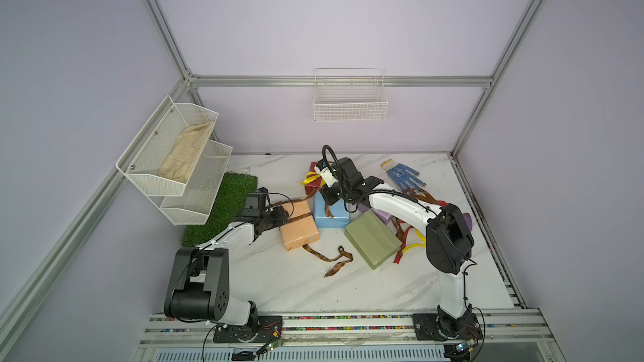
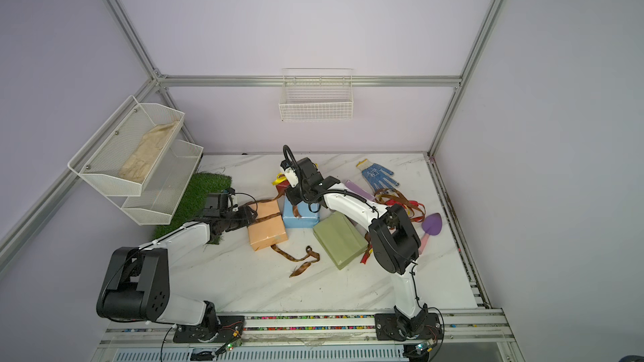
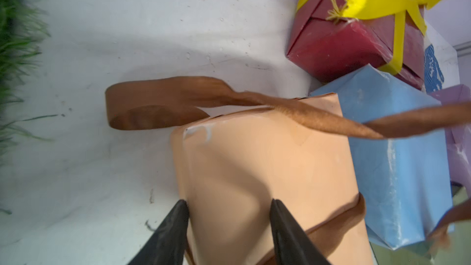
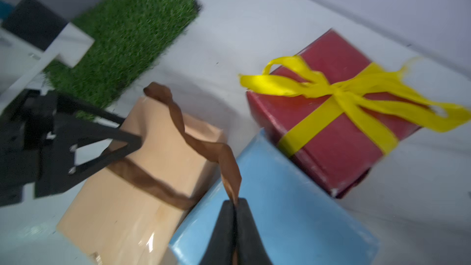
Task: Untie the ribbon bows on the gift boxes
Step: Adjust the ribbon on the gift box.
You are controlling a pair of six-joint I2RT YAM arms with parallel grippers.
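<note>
My right claw [image 4: 235, 203] is pinched shut on the brown ribbon [image 4: 229, 169] above the light blue box [image 4: 293, 200]. My left claw [image 3: 228, 202] stands with its jaws apart at the peach box [image 3: 254, 154].

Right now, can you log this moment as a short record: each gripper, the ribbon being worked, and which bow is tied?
left gripper: open, fingertips over the peach box
right gripper: shut on the brown ribbon
brown ribbon: runs from the peach box up to the right gripper; one loop lies beside the box; a band crosses the box top
yellow bow: tied on the dark red box
olive green box: no ribbon across its top
</note>
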